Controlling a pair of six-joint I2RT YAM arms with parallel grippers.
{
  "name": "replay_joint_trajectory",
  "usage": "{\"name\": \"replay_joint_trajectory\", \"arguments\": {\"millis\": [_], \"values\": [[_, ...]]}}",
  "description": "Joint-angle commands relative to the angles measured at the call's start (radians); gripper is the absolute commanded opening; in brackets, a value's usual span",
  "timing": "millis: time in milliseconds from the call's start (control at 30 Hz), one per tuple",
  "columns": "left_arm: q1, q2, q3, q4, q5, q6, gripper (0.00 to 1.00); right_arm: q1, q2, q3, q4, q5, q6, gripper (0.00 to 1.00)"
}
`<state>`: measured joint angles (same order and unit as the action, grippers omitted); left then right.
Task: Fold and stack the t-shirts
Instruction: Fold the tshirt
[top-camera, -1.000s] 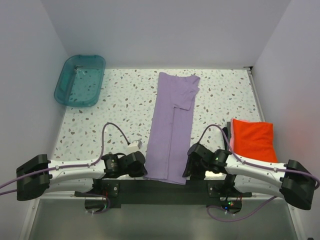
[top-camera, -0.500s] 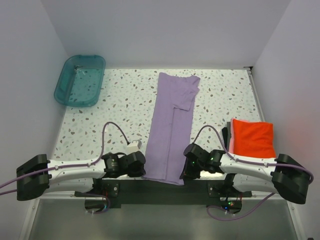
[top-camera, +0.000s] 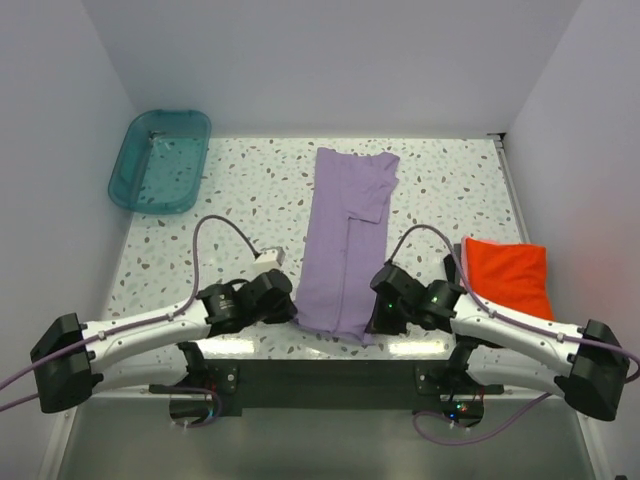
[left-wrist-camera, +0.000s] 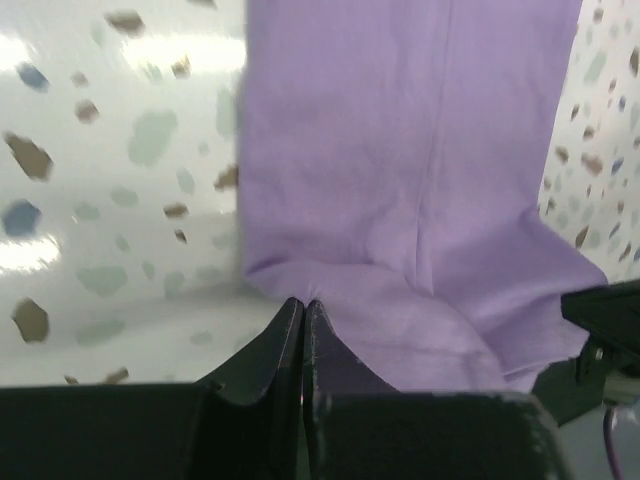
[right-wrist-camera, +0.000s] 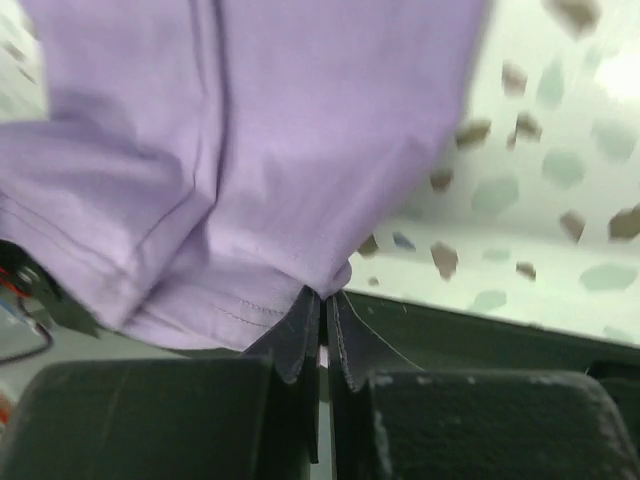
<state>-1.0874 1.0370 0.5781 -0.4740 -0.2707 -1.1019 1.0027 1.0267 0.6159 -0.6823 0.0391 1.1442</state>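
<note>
A lavender-purple t-shirt (top-camera: 345, 235), folded lengthwise into a long strip, lies down the middle of the table. My left gripper (top-camera: 287, 307) is shut on its near left corner, and the closed tips (left-wrist-camera: 304, 303) pinch the cloth (left-wrist-camera: 400, 180). My right gripper (top-camera: 378, 320) is shut on the near right corner, where the hem (right-wrist-camera: 250, 130) bunches at the tips (right-wrist-camera: 325, 295). The near hem is lifted and pulled in from the table's edge. An orange-red t-shirt (top-camera: 507, 278), folded into a rectangle, lies at the right, apart from both grippers.
A teal plastic tub (top-camera: 160, 160) stands at the far left corner. White walls close in the speckled table (top-camera: 450, 190) on the left, back and right. A black mounting bar (top-camera: 320, 385) runs along the near edge between the arm bases.
The right gripper has closed on the shirt's near right corner. Both grippers have moved away from the near edge, taking the near hem with them, so the strip looks shorter.
</note>
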Motion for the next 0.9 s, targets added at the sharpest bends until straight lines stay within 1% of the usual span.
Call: {"name": "replay_joint_trajectory", "arguments": {"millis": [0,67,100,233,400,567,667,867], "values": [[0.122,0.040,0.063,0.110,-0.007,0.143,0.00,-0.141,0.033,0.096,-0.017,0.087,-0.197,0.00],[0.145,0.083,0.100,0.146,-0.018,0.169,0.00,-0.193,0.061,0.122,0.013,0.087,-0.239,0.00],[0.165,0.139,0.147,0.170,-0.022,0.192,0.00,-0.234,0.093,0.149,0.038,0.079,-0.262,0.00],[0.216,0.283,0.249,0.230,-0.019,0.214,0.00,-0.269,0.200,0.218,0.096,0.097,-0.317,0.00],[0.271,0.423,0.359,0.279,-0.045,0.229,0.00,-0.329,0.275,0.223,0.208,0.107,-0.351,0.00],[0.326,0.520,0.460,0.293,-0.044,0.249,0.00,-0.398,0.355,0.231,0.311,0.070,-0.366,0.00],[0.363,0.575,0.515,0.294,-0.033,0.263,0.00,-0.464,0.400,0.252,0.340,0.051,-0.385,0.00],[0.426,0.692,0.624,0.287,0.008,0.295,0.00,-0.547,0.484,0.323,0.388,-0.019,-0.409,0.00]]}}
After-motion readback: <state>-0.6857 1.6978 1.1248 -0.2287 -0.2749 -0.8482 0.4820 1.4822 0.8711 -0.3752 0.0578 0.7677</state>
